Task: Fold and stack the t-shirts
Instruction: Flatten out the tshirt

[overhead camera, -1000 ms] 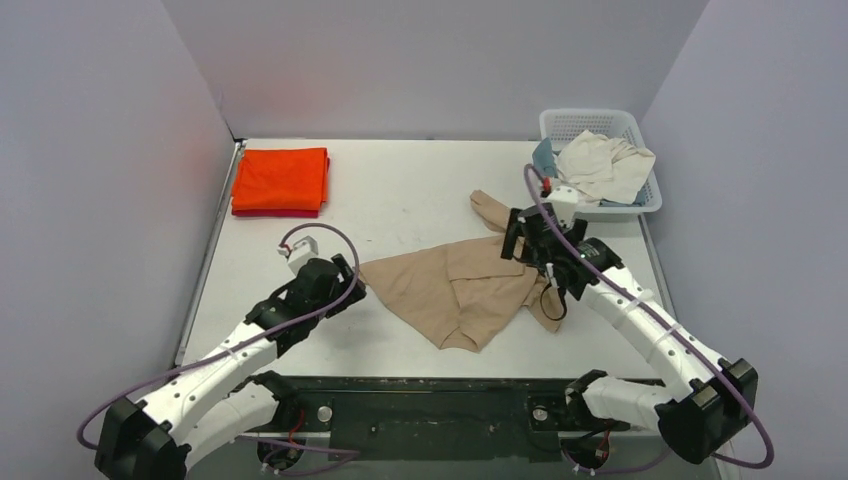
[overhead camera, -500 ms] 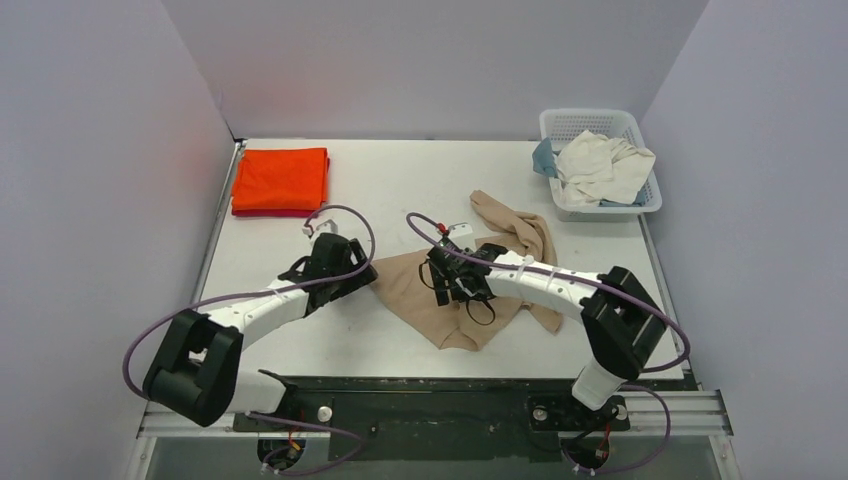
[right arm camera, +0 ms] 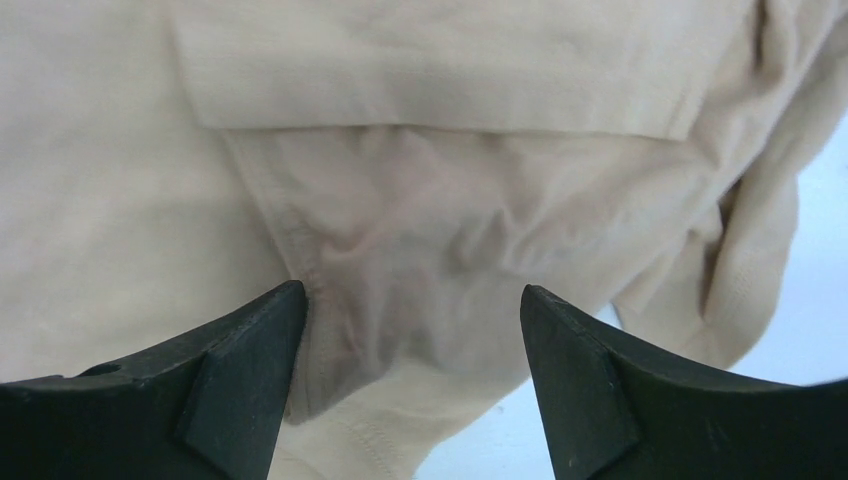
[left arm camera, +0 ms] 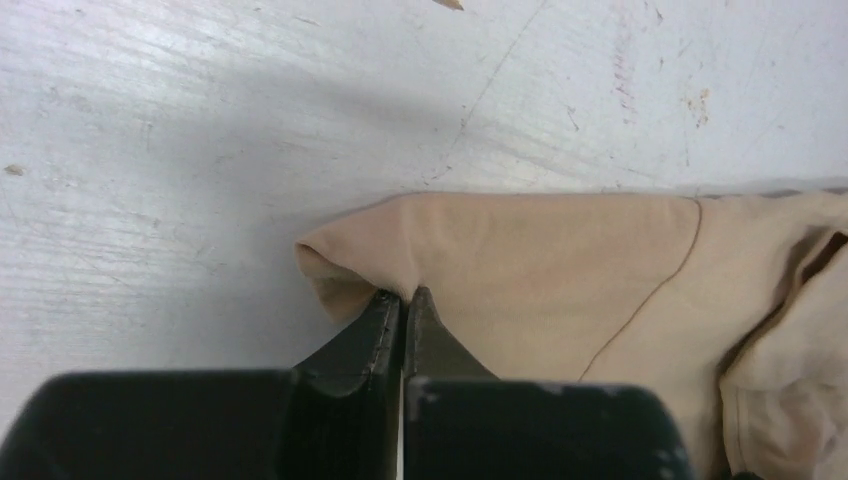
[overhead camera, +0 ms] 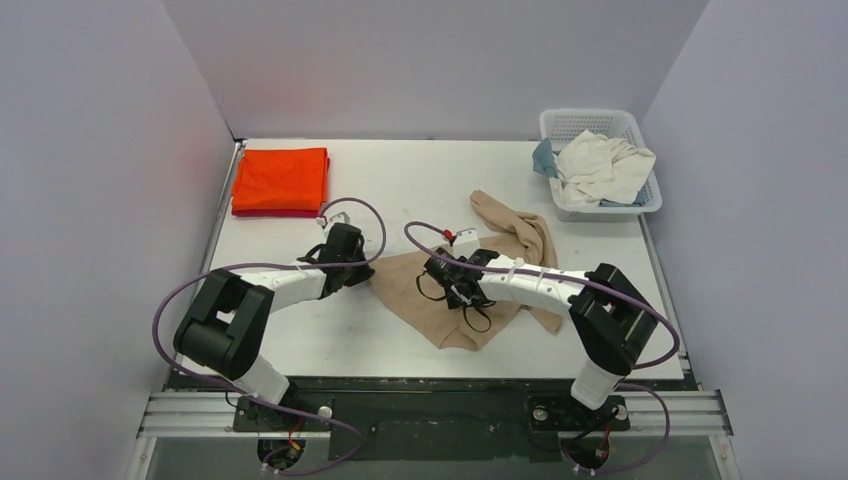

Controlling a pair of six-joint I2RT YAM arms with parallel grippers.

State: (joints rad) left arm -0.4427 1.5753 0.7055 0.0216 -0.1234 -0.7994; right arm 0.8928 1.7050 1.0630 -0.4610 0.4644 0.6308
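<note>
Tan tee point(left arm camera: 520, 260) has its corner pinched by left gripper point(left arm camera: 403, 297); right gripper point(right arm camera: 412, 300) gapes over its middle.

White table point(overhead camera: 420, 180) under the left pincer point(left arm camera: 403, 297); we see scuffs and scratches just ahead of the tips. Three plain pale-lavender walls box it: back wall point(overhead camera: 430, 60) far beyond the pincer, left wall point(overhead camera: 100, 200) to its left, right wall point(overhead camera: 765, 200) well off right. Black rail point(overhead camera: 420, 405) along the near edge behind it. Even light, soft shadows.
</note>
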